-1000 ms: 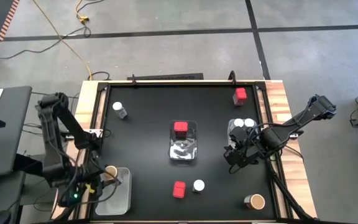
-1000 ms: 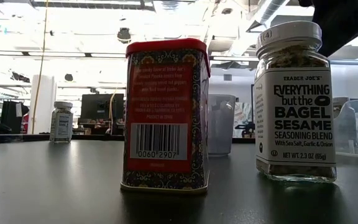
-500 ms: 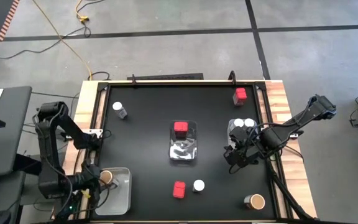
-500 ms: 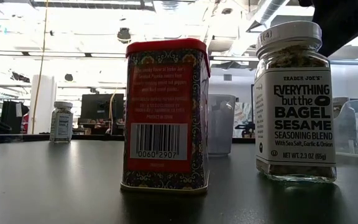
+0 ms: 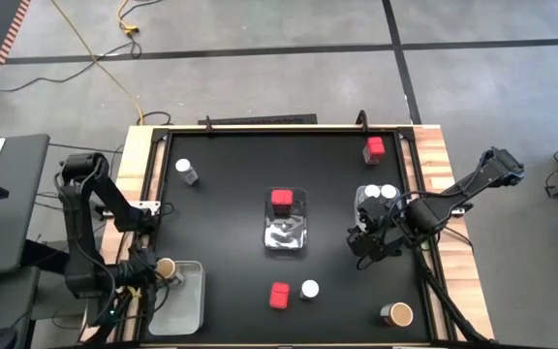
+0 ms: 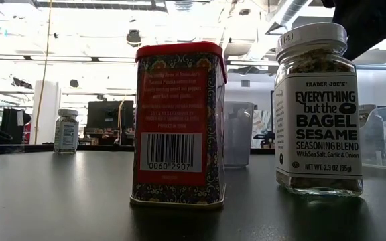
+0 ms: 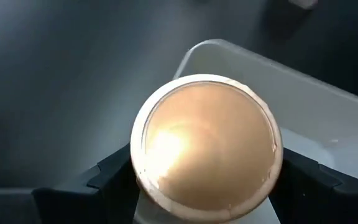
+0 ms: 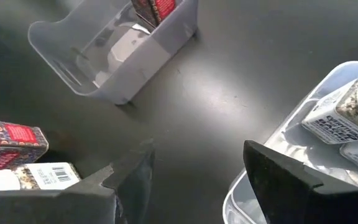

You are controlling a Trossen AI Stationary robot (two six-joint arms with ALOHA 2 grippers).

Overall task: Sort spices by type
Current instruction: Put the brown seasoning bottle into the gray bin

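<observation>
Left gripper (image 5: 167,270) at the near left corner of the black worktop (image 5: 231,194), jaws closed on a tan-topped jar (image 5: 167,269) held above the rim of the clear bin (image 5: 190,308) there; in the left wrist view the round tan lid (image 7: 207,148) sits squarely between the two dark fingers (image 7: 107,177). Right gripper (image 5: 364,240) well above the worktop just beside the right-hand bin (image 5: 361,208), jaws parted and holding nothing, bare worktop between the fingers (image 8: 278,171). Two white-lidded jars (image 5: 381,193) standing in that right-hand bin. One red tin (image 5: 281,199) standing in the centre bin (image 5: 285,238). Another red tin (image 5: 279,295) and a white-lidded jar (image 5: 309,289) side by side near the front edge. Third red tin (image 5: 374,149) at the far right corner, a white-lidded jar (image 5: 186,171) far left, a tan-topped jar (image 5: 397,314) near right.
</observation>
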